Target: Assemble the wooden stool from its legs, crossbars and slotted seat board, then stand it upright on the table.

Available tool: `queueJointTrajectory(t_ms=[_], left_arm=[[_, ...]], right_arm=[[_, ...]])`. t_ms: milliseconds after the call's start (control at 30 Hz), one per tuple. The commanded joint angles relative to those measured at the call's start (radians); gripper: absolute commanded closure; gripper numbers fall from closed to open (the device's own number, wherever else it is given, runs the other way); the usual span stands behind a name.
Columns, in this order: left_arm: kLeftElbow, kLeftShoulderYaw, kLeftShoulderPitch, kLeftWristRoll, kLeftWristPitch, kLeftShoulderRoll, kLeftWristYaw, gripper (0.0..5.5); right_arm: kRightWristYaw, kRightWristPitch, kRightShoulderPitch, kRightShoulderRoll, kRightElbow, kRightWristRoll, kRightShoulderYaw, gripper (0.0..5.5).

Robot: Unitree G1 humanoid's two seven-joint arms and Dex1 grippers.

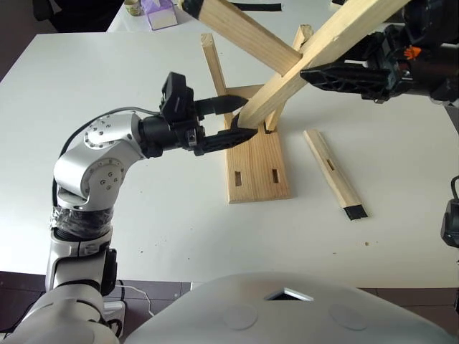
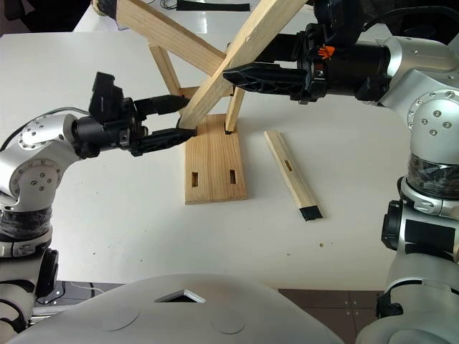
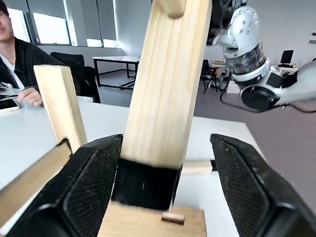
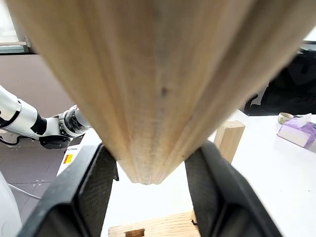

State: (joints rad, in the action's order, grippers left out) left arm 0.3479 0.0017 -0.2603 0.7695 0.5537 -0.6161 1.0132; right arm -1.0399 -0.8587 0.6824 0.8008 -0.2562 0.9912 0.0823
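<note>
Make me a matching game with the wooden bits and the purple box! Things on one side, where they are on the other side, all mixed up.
Things
1. seat board
2. loose stick
3. tilted leg
4. purple box

Places
A. far back, beyond the other pieces
B. held by the right gripper, its black lower end in the air above the board between the left gripper's open fingers
C. flat on the table, two empty slots at its near end
D. lying alone, to the right of the board

Pairs: 1-C, 2-D, 3-B, 4-A
</note>
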Motion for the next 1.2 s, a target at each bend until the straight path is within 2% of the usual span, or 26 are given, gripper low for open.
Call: queueJointTrajectory(t_ms=[33, 167, 367, 700, 833, 1000, 1200], left_arm=[[-0.030, 0.017, 0.087, -0.073, -0.075, -0.049, 0.058, 2.24], [-0.078, 0.071, 0.133, -0.103, -0.125, -0.077, 0.073, 2.24], [-0.172, 0.099, 0.106, -0.135, -0.163, -0.084, 0.077, 2.24], [-0.172, 0.094, 0.093, -0.141, -0.168, -0.064, 0.068, 2.24], [-0.149, 0.117, 0.084, -0.096, -0.139, -0.046, 0.048, 2.24], [-0.145, 0.117, 0.063, -0.090, -0.132, -0.043, 0.051, 2.24], [-0.145, 0.110, 0.062, -0.103, -0.141, -0.041, 0.053, 2.24]], right_arm=[[-0.068, 0.075, -0.064, 0.087, -0.002, -0.109, 0.016, 3.45], [-0.161, 0.246, -0.246, 0.145, -0.024, -0.293, -0.054, 3.45], [-0.196, 0.321, -0.357, 0.129, -0.040, -0.373, -0.085, 3.45], [-0.256, 0.366, -0.419, 0.139, -0.111, -0.421, -0.130, 3.45], [-0.281, 0.463, -0.445, 0.131, -0.081, -0.516, -0.191, 3.46], [-0.289, 0.540, -0.445, 0.140, -0.030, -0.558, -0.211, 3.46], [-0.278, 0.395, -0.346, 0.114, -0.006, -0.385, -0.149, 3.46]])
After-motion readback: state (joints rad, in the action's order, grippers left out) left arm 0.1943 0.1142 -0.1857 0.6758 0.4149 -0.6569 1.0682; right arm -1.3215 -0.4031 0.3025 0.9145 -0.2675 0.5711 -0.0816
